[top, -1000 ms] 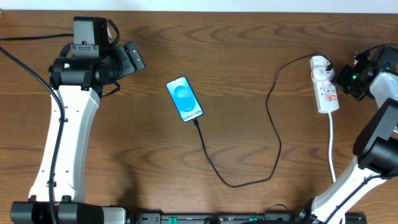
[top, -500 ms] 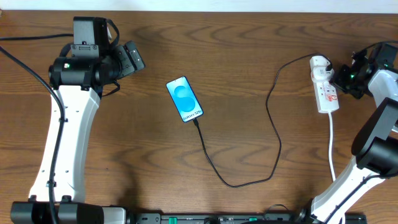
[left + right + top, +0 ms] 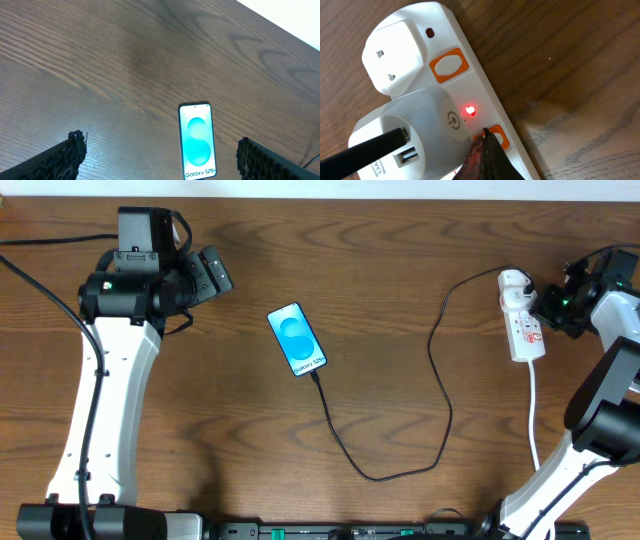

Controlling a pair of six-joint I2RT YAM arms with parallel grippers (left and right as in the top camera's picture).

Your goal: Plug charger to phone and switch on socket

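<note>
The phone [image 3: 297, 340] lies mid-table with its blue screen lit; it also shows in the left wrist view [image 3: 197, 141]. The black charger cable [image 3: 437, 370] runs from the phone's lower end in a loop to a white adapter on the socket [image 3: 524, 317] at the right. In the right wrist view the socket [image 3: 450, 45] shows orange switches and a red light glowing. My right gripper [image 3: 486, 150] is shut, its tip pressed on an orange switch [image 3: 497, 135]. My left gripper [image 3: 160, 155] is open and empty, left of the phone.
A white plug [image 3: 395, 55] sits in the socket's end outlet. The socket's white lead [image 3: 533, 410] runs toward the table's front edge. A black cable [image 3: 40, 275] trails from the left arm.
The right gripper has barely moved against the socket. The left arm, phone and cable have not moved.
</note>
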